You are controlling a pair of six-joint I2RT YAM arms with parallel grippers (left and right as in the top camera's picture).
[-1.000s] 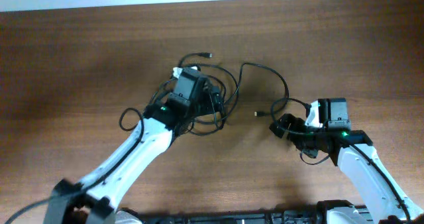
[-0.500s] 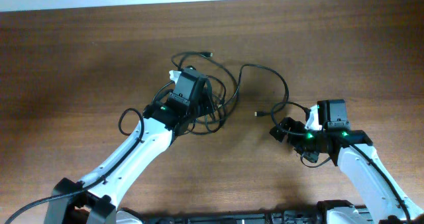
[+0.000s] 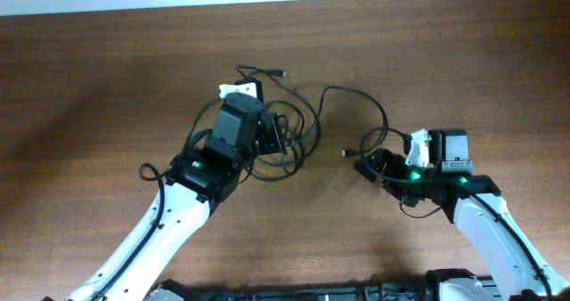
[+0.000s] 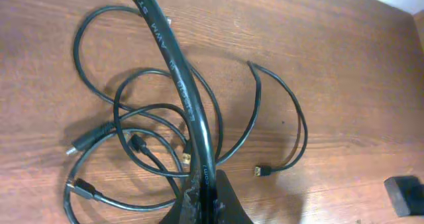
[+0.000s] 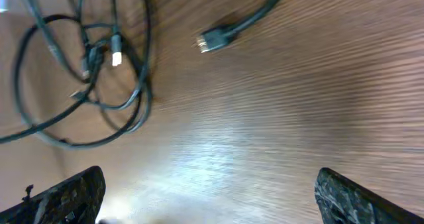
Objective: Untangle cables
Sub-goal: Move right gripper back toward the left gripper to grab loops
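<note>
Left gripper (image 4: 207, 204) is clamped on 1 black cable (image 4: 179, 85) above the tangled cables (image 4: 93, 136); right gripper (image 5: 211, 199) stands wide apart.

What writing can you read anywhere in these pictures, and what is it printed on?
"AWM STY": white print along the black cable clamped in the left gripper; the rest runs off the top of the left wrist view.
More white print lower on that cable: too blurred to read.
Nothing else is readable in any view.
</note>
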